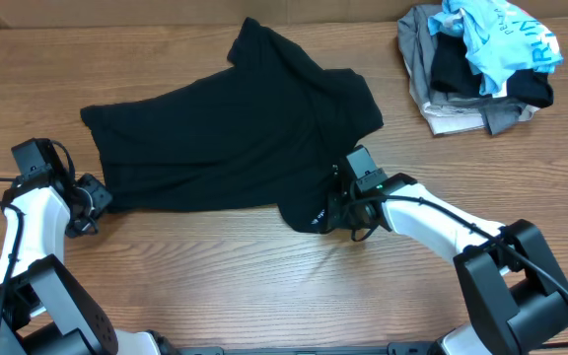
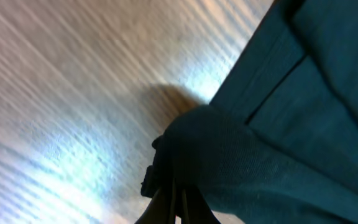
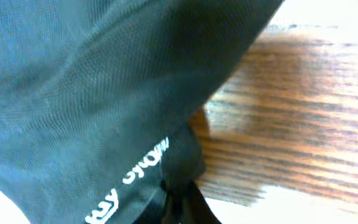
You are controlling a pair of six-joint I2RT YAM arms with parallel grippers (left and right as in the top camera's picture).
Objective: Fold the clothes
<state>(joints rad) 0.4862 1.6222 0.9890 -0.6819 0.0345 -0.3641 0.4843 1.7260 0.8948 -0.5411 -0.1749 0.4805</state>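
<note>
Nearest me, my left gripper [image 1: 94, 200] is closed on the near left corner of the black T-shirt [image 1: 225, 148], the fabric bunched between its fingertips, and my right gripper [image 1: 337, 209] is clamped on the shirt's near right corner, where small white lettering [image 3: 129, 183] shows on the cloth. The shirt lies mostly flat on the wooden table [image 1: 254, 286], spreading away from both grippers with one sleeve reaching toward the far edge. Beyond the shirt's right side, well apart from it, sits a heap of clothes [image 1: 476, 64] in grey, black and light blue.
</note>
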